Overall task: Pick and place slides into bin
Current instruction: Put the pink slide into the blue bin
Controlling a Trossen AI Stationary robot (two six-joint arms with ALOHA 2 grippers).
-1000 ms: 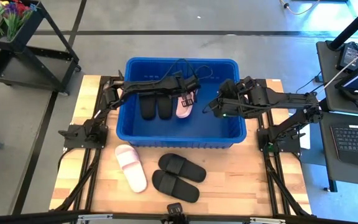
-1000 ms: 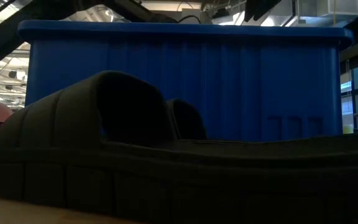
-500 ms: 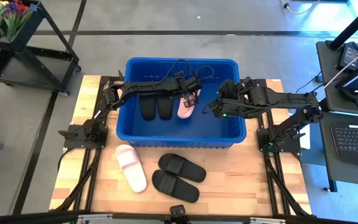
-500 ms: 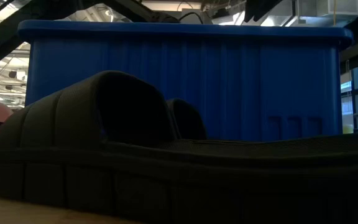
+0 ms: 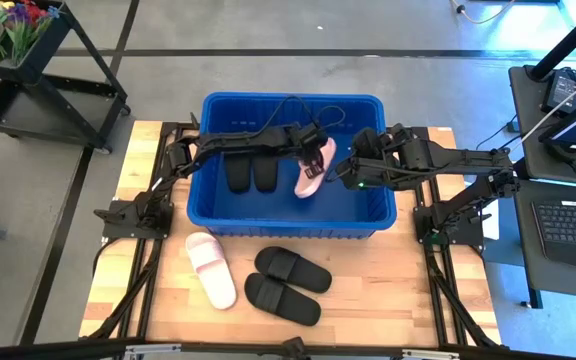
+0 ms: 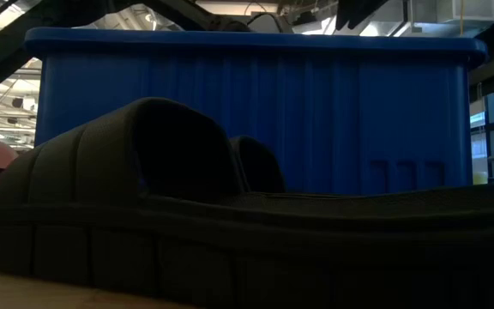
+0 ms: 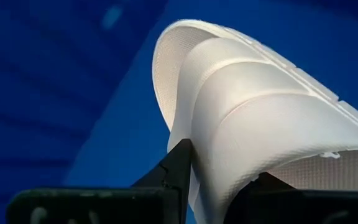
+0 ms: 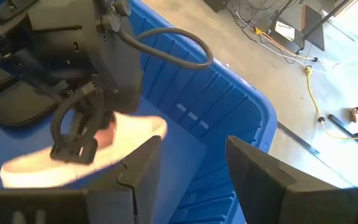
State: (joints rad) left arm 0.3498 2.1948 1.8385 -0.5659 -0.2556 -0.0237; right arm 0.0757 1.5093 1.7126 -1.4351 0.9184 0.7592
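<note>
Over bin [image 5: 200, 150] centre | left gripper [image 5: 314, 156] is pinching pale slide [image 5: 314, 168] by its strap | right gripper [image 5: 344, 173] is hovering part-open, empty, just beside | black pair [image 5: 251, 172] is lying in left part of bin.

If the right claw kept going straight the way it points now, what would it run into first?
Most likely the pale slide that the left claw has between its fingers inside the bin. The right claw is open and aims at it across the bin, though how much gap remains is unclear.
</note>
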